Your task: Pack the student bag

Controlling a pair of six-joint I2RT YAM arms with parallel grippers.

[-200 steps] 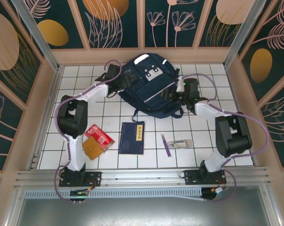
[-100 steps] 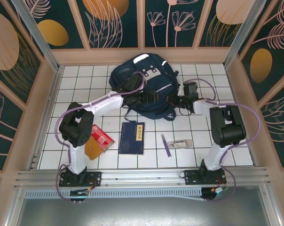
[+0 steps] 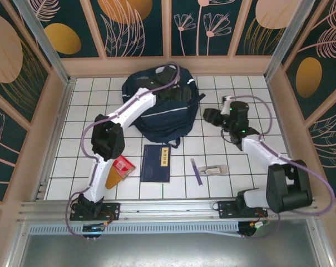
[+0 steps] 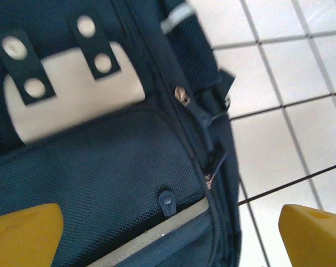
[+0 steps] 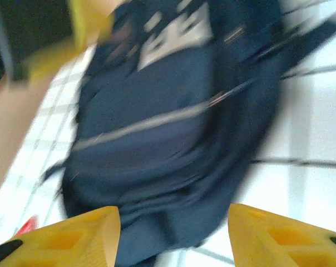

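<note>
Navy mesh student bag, rounded; left gripper wide, right gripper parted, nil held.

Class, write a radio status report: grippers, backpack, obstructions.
Left gripper open, over backpack. Right gripper open, empty, beside it. Notebook lies outside, unpacked.

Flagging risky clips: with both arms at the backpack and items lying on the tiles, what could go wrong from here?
1. The open left gripper hangs over the student bag beside a small zipper pull; it may pinch fabric instead.
2. The left arm lies across the bag, so a tug might drag it toward the notebook and pen.
3. The right wrist view is blurred; the open right gripper could snag a strap.
</note>
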